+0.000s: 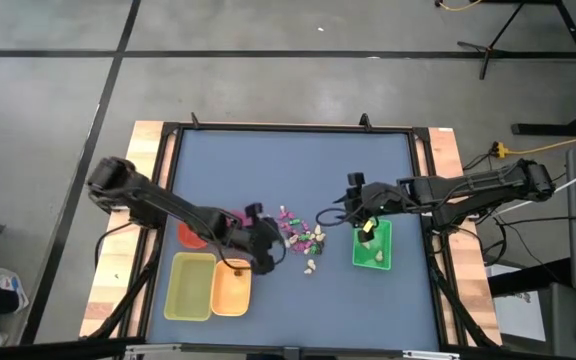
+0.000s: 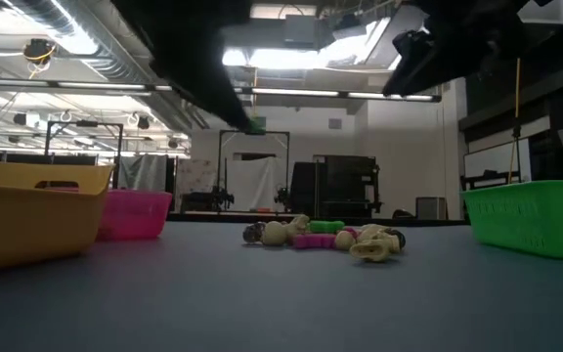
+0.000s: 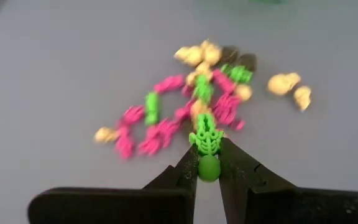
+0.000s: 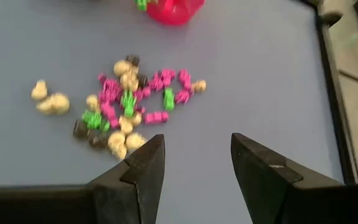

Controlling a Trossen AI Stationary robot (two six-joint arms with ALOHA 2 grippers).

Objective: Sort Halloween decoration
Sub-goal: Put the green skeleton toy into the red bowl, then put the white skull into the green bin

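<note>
From above, the blue counter (image 1: 268,170) is framed by a black rail with wooden strips on both sides. The far half of it lies bare, so most of the open room is there. The heap of Halloween trinkets (image 1: 303,236) sits near the middle, toward the near edge. The left claw (image 1: 266,250) hangs just left of the heap, next to the orange bowl (image 1: 230,291) and the yellow tray (image 1: 190,286), which stand close to the near-left edge. A pink bowl (image 1: 236,217) shows partly behind the left arm. The right claw (image 1: 360,222) is over the far end of the green tray (image 1: 372,250), just right of the heap, with a clear lane between tray and right rail.

At counter height, the heap (image 2: 325,237) lies in the middle with bare surface on both sides; the orange bowl (image 2: 27,210) and pink bowl (image 2: 130,214) stand at left, the green tray (image 2: 536,215) at right. Both arms are dark shapes overhead.

In the left wrist view, the left claw (image 3: 209,167) is closed on a green skeleton trinket (image 3: 206,146), lifted above the blurred heap (image 3: 197,99), it seems.

In the right wrist view, the right claw (image 4: 197,165) stands wide apart and holds nothing, the heap (image 4: 126,102) beyond it and the pink bowl (image 4: 174,9) at the far side, the counter's black rail (image 4: 331,81) running alongside.
</note>
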